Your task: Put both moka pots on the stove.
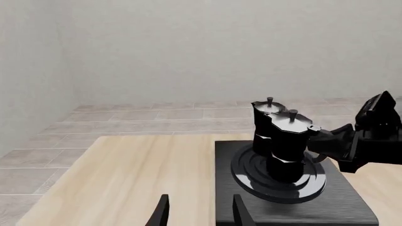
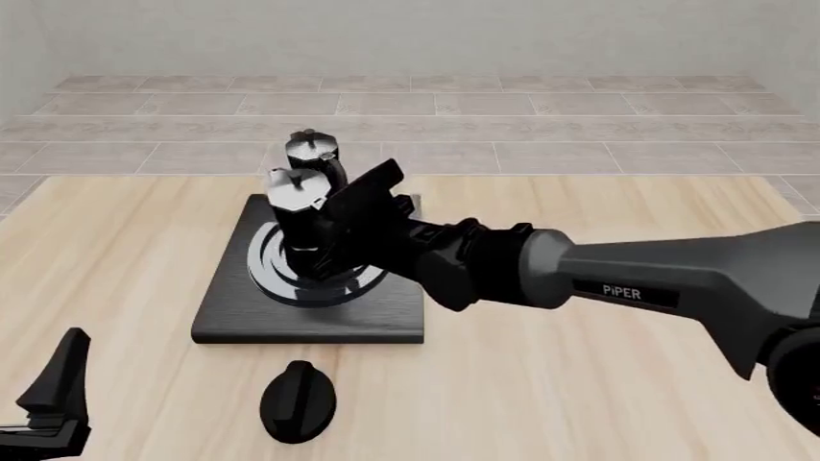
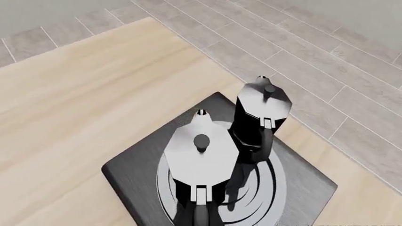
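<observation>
The moka pots, two of them and alike, both stand upright on the stove (image 2: pixel 230 312): the nearer pot (image 2: pixel 298 226) sits over the burner rings, and the farther pot (image 2: pixel 314 158) is just behind it, so close that I cannot tell whether they touch. Each is glossy black with a faceted body pinched at the waist, and each carries an angular silvery lid with a small knob on top. From the right wrist view the two lids read as pale, flat-sided polygons, the nearer pot (image 3: pixel 199 162) and the farther pot (image 3: pixel 264 110) each with a dark handle running down one side.

The stove is a single flat, matte black rectangular slab with concentric silver-grey rings, lying on the pale wood-grain table (image 2: pixel 615 403). One flat black oval knob (image 2: pixel 298 401) lies on the wood just in front of the slab.

There are two arms. The right gripper (image 2: pixel 336 223) is against the handle side of the nearer pot; its jaws are hidden behind its own body, and I cannot tell how far apart they stand or whether they grip. The left gripper (image 1: pixel 199 212) hangs well apart from the pots, its two dark fingers spread with nothing between them.
</observation>
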Controlling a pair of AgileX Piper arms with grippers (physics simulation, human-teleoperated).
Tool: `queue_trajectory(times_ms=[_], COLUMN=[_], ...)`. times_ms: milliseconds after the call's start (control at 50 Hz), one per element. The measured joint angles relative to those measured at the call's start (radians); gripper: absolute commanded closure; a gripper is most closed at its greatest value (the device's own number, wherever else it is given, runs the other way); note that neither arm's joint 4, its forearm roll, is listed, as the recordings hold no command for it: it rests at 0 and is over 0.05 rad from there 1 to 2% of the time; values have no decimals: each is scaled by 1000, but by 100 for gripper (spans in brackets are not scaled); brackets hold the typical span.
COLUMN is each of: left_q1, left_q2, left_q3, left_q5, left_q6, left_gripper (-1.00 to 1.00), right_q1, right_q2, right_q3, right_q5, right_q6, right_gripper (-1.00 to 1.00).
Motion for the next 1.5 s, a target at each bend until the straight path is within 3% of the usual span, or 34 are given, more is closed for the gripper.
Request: queue_trajectory(times_ms=[1220, 1240, 1500], left_q1=[-3, -3, -3], left_q2=[0, 0, 0], left_q3=[0, 0, 1], left_q5=[5, 5, 4], left_q6=[2, 2, 3], left_gripper=[-100, -100, -100], right_q1=[-10, -10, -5], right_q2=[58, 58, 57], right_q3=[-41, -42, -48], right_q5=[20, 20, 24], right_q6=[8, 8, 15], right_gripper=[100, -100, -100])
